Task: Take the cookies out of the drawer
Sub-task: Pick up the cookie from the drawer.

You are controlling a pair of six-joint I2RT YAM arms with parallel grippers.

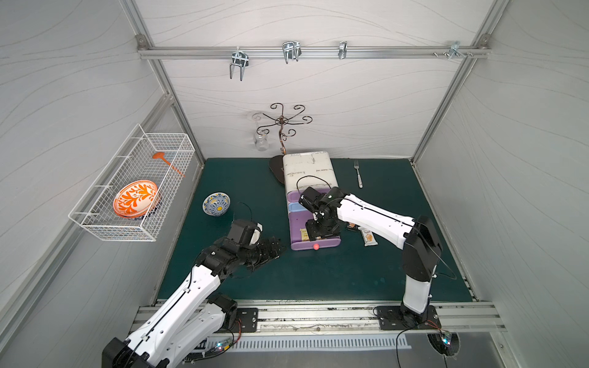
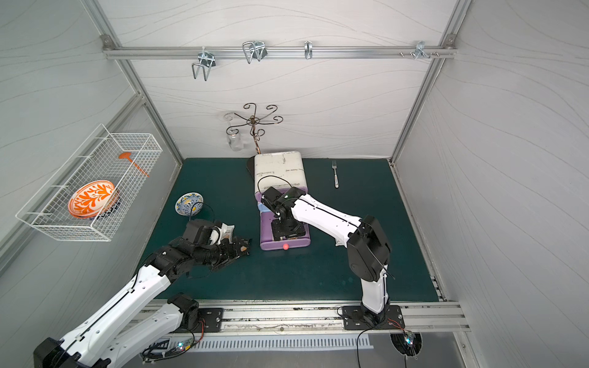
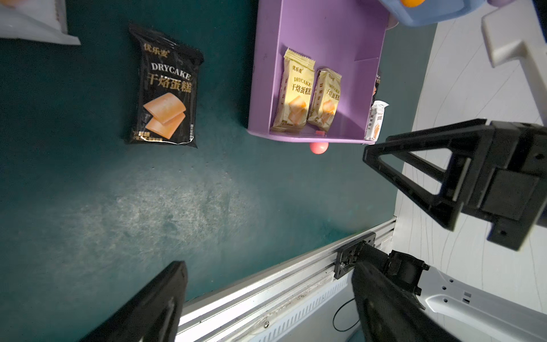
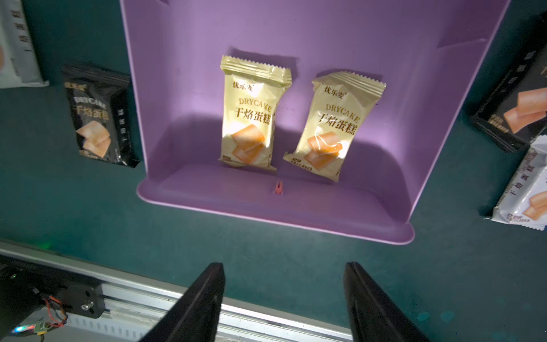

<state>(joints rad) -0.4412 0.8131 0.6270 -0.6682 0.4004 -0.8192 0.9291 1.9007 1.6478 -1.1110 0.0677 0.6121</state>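
Cookies (image 4: 250,115) are lying both inside and outside the purple drawer (image 4: 296,219). Two pale yellow packets (image 4: 331,127) are resting side by side on its floor, not touching. A black packet (image 4: 99,118) is lying on the green counter (image 4: 88,213) beside one drawer wall. A second black packet (image 4: 515,109) and a white packet (image 4: 524,192) are lying beside the opposite wall. The right claw (image 4: 284,263) is hovering above the open drawer, spread and empty. The left claw (image 3: 269,265) is hovering over the counter, spread wide, gripping nothing.
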